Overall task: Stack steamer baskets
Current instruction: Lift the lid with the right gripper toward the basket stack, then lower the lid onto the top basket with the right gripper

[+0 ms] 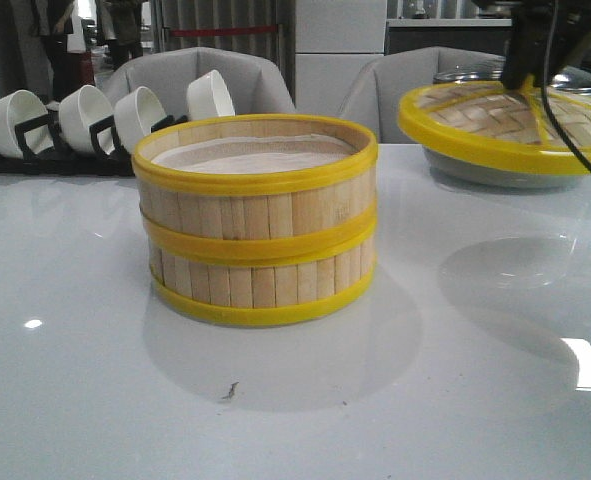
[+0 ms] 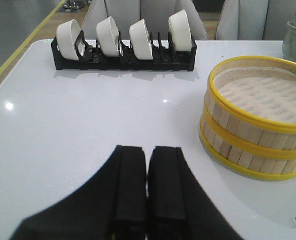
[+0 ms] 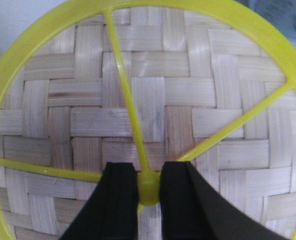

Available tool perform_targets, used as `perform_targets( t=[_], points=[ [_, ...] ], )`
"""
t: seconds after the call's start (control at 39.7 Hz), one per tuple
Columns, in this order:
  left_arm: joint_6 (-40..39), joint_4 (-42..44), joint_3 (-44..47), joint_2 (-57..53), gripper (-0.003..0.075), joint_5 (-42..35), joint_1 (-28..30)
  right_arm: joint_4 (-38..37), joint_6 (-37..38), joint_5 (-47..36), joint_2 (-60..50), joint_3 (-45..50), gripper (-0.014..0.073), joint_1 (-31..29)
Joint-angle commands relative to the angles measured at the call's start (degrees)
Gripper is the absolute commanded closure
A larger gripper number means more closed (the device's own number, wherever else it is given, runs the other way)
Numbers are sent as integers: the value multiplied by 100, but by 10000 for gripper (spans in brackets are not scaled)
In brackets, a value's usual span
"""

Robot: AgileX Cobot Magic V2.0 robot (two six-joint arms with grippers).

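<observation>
The steamer baskets (image 1: pixel 256 225) were stacked, paper-lined, on the surface (image 1: pixel 425 400), the lid (image 3: pixel 153 115) knob was pinched by the right fingers (image 3: pixel 120 200), left fingers (image 2: pixel 130 190) pressed together.

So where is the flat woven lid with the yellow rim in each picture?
Front view: the woven lid is at the top right, held under the right gripper.
Left wrist view: the lid is not in it.
Right wrist view: the lid fills nearly the whole picture, the gripper shut on its yellow knob.
Shared landmark: the stacked steamer baskets show in the front and left wrist views, not clearly in the right wrist view.
</observation>
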Motion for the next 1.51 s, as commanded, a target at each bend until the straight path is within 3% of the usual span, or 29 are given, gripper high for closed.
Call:
perform_targets(
  t=[0.0,0.33,0.6,0.91,1.49],
  points=[
    [-27,-24,-159,67,636,-486,-35,100,0,-192,-419,-418,564,368],
    [-27,-24,-159,67,636,-486,-35,606,4,-948,-262,-644,564,1439],
    [-27,-24,-159,67,636,-486,-35,680,4,-771,242,-1265,564,1931],
    [-27,-24,-159,67,636,-486,-35,679,4,-654,632,-1758,564,2208],
    [-27,-24,-159,67,636,-486,-35,565,4,-440,724,-1765,564,2308]
  ],
)
